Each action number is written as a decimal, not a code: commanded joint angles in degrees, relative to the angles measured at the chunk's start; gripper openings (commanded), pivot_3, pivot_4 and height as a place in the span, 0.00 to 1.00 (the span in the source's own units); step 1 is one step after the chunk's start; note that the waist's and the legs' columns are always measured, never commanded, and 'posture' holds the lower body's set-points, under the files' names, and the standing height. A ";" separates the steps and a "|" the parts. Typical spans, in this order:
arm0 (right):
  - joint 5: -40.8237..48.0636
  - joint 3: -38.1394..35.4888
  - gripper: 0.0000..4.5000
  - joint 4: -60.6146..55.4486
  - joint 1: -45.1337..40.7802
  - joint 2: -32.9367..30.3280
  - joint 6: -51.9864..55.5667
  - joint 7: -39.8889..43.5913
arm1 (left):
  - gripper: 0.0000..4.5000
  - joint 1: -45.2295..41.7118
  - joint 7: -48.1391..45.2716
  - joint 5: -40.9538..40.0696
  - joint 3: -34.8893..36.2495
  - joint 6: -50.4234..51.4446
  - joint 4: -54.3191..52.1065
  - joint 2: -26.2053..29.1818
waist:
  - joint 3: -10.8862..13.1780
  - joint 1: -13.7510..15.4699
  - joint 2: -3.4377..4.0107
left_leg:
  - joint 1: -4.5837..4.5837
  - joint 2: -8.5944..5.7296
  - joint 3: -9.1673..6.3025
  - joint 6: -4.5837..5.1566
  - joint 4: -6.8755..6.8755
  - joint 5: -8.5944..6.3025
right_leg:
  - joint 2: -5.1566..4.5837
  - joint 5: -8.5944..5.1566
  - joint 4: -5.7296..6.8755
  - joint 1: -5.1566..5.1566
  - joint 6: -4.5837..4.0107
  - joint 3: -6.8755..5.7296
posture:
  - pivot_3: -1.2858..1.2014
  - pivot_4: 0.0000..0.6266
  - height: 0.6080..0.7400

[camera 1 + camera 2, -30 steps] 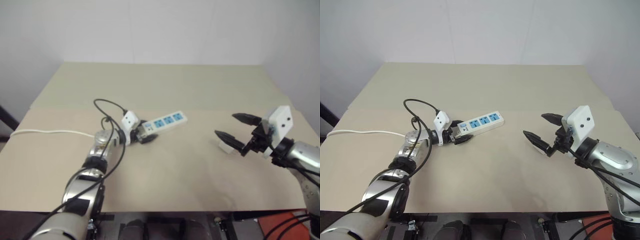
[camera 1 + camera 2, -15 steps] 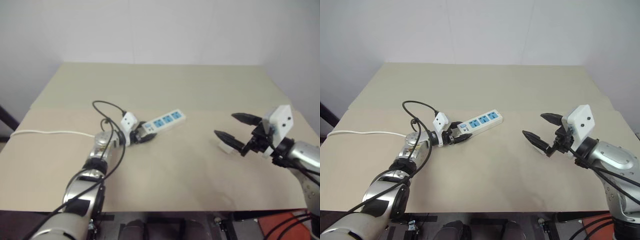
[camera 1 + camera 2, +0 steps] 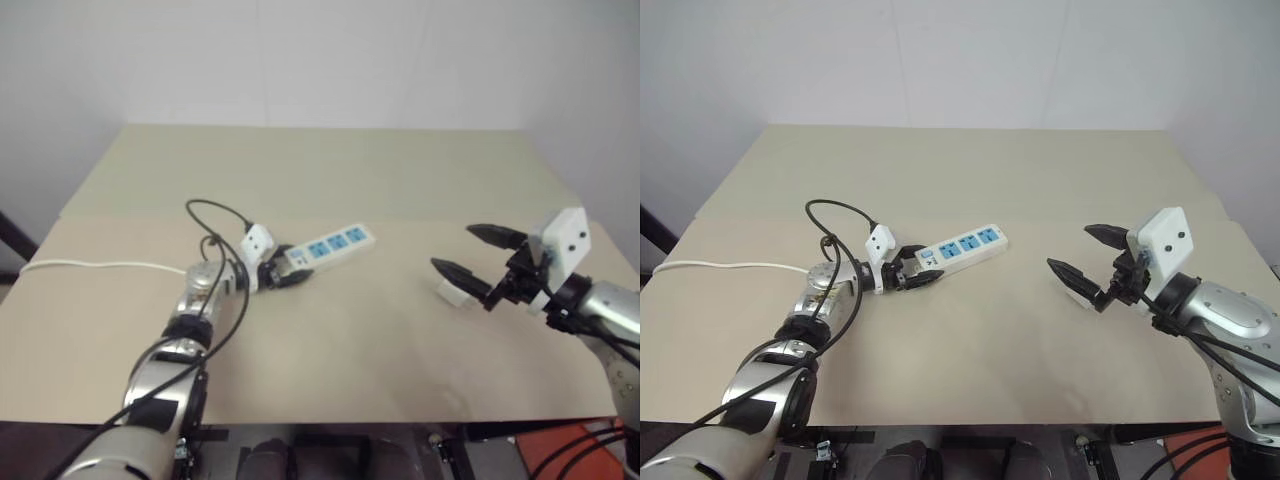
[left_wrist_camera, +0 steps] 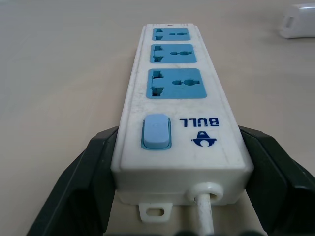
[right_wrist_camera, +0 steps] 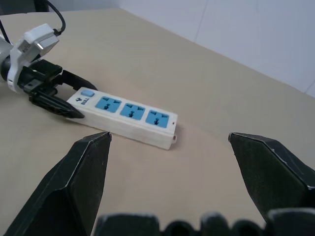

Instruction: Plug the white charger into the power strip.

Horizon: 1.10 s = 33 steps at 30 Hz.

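A long narrow white power strip point(image 3: 957, 247) with three blue sockets lay on the beige worktop point(image 3: 970, 340), set at a slant left of centre, its switch end nearest the left arm. The left end effector point(image 3: 921, 277) had its two black fingers point(image 4: 88, 184) pressed against the two long sides of the strip at that switch end — a pinch around the body, just beside the pale blue rocker switch point(image 4: 156, 132). The strip's white cord point(image 4: 204, 211) left the end face between those fingers, and a length of white cord point(image 3: 730, 266) ran across the worktop to its left edge. A black cable point(image 3: 835, 225) looped above the left wrist.

The small white rounded charger point(image 3: 452, 291) sat on the worktop well to the right of the strip, apart from it. The right end effector point(image 3: 1087, 258) hung near the charger with its two black fingers point(image 5: 86, 177) spread wide, nothing between them; from the head views one fingertip stood over the charger, but it was well above it, not touching. In the right wrist view the strip lay beyond the spread fingers — all three sockets facing up and unoccupied. In the left wrist view the charger showed as a small white shape point(image 4: 299, 21) past the far end of the strip.
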 commanded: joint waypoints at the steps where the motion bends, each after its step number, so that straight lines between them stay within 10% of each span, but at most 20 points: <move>1: -0.28 -2.55 1.00 0.16 -0.35 -0.89 -1.46 0.02 | 0.72 1.43 -4.71 -2.23 -1.27 2.50 -8.20 0.58 | 0.00 0.06 0.00 | -0.01 0.00 0.00 0.00 0.01 0.00 | 0.00 0.00 -0.01 0.00 0.00 -0.01 | 0.52 0.24 1.00; 33: -2.47 -4.02 1.00 3.27 0.58 -1.70 -3.12 1.50 | 0.72 18.38 -3.09 -2.88 -10.57 11.65 -40.05 0.92 | 0.00 0.24 0.00 | 0.01 0.06 -0.05 0.05 0.06 -0.03 | -0.01 0.01 0.00 0.01 0.01 0.05 | 0.52 0.24 1.00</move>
